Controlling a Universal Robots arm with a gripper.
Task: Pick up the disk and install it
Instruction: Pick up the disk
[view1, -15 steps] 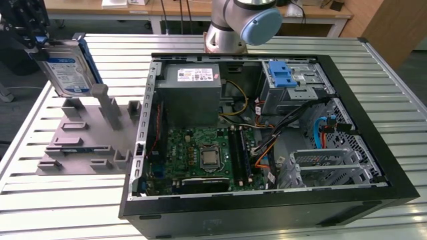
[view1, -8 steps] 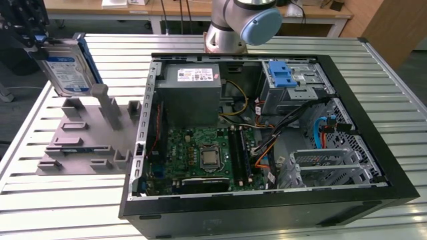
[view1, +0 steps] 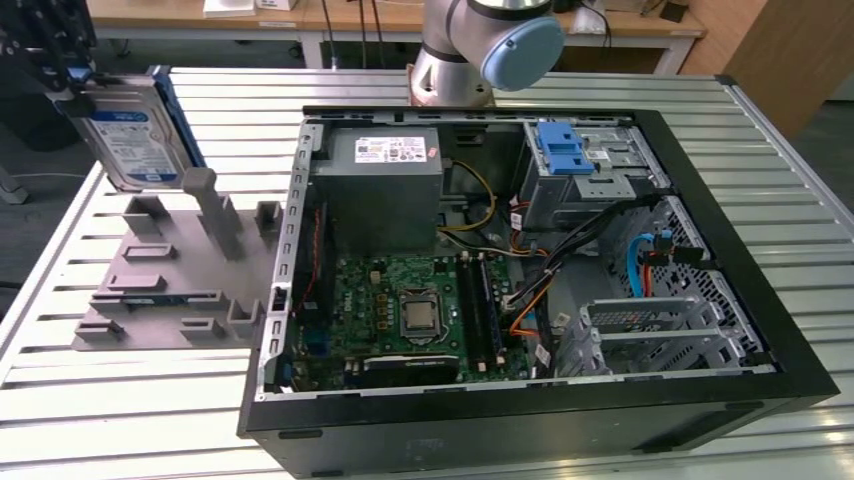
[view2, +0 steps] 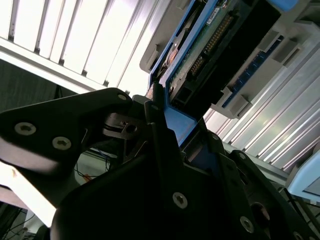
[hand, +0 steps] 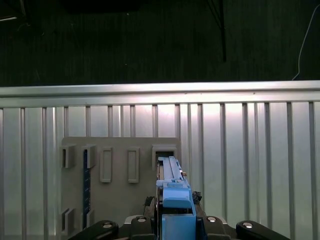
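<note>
Slatted silver metal table w/ an open black computer tower case lying on it; light wooden desks at the back of the room. Flat silver-grey hard disk, white-and-blue label, blue rails, hangs upright above the grey plastic stand with posts at the exterior view's left, apart from the case. Black gripper is clamped on the disk's blue end handle, approx. over a stand slot in the first wrist view.
</note>
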